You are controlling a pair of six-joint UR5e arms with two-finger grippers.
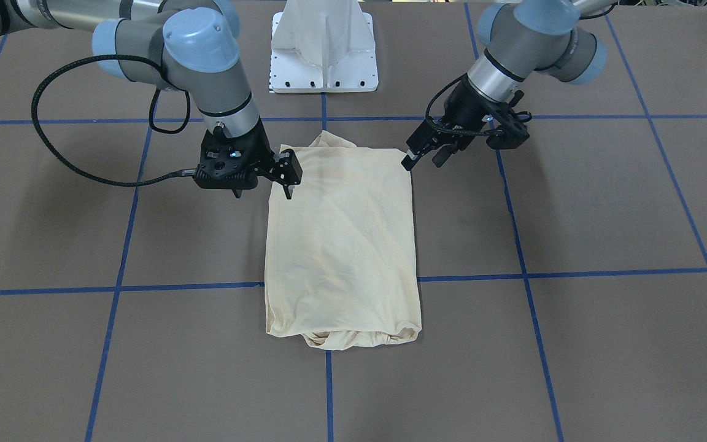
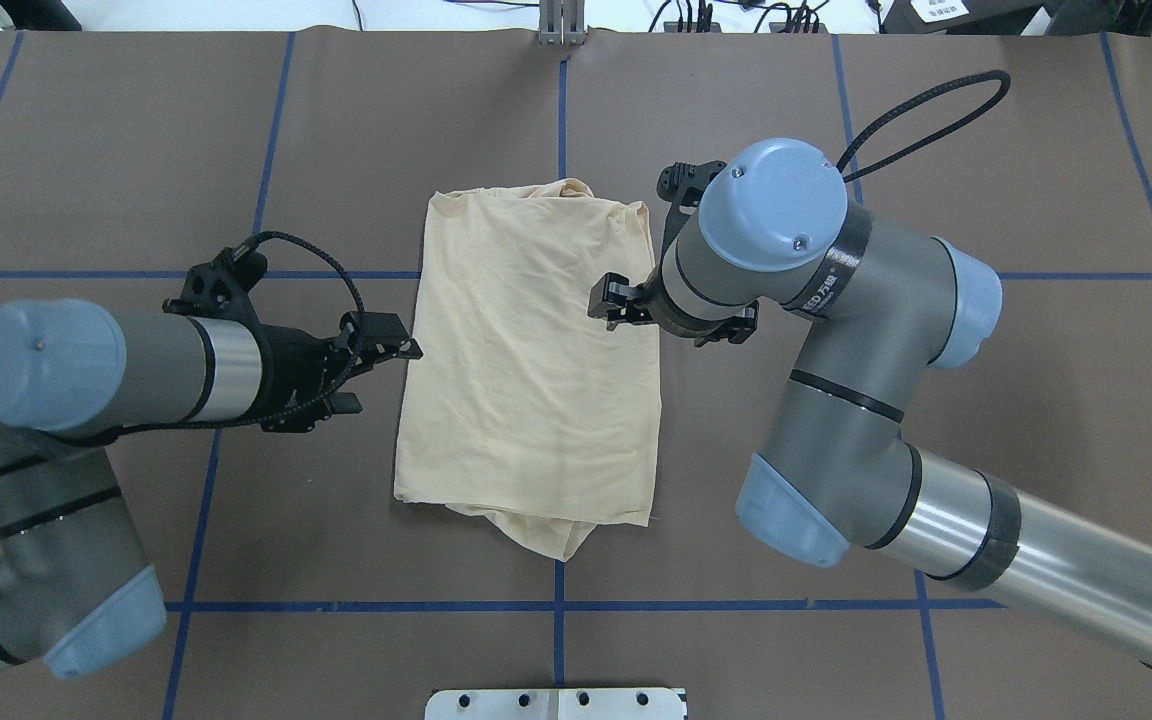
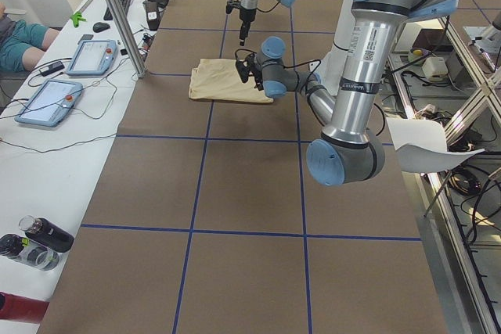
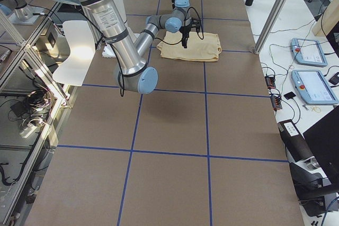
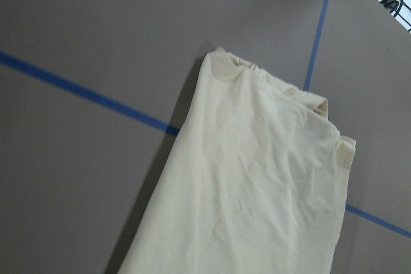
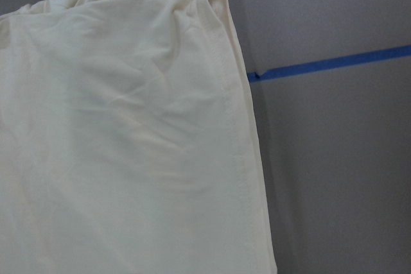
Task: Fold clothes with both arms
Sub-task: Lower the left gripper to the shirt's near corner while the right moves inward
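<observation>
The clothes are one pale cream-yellow shirt (image 1: 341, 239) (image 2: 531, 370), folded into a tall rectangle and lying flat mid-table, with bunched fabric at both short ends. My left gripper (image 2: 386, 370) (image 1: 422, 161) hovers just off the shirt's left edge, near the corner closest to the robot. It looks open and holds nothing. My right gripper (image 2: 614, 302) (image 1: 289, 181) hangs over the shirt's right edge, open and empty. Both wrist views show only the shirt (image 5: 257, 184) (image 6: 122, 133) on the brown table, and no fingers. The print is hidden.
Blue tape lines (image 2: 236, 273) grid the brown table cover. The white pedestal base (image 1: 324, 55) stands at the robot's side of the table. Along a side bench are control tablets (image 3: 47, 99), bottles (image 3: 39, 236), a metal post (image 3: 117, 21) and a seated person (image 3: 16, 37).
</observation>
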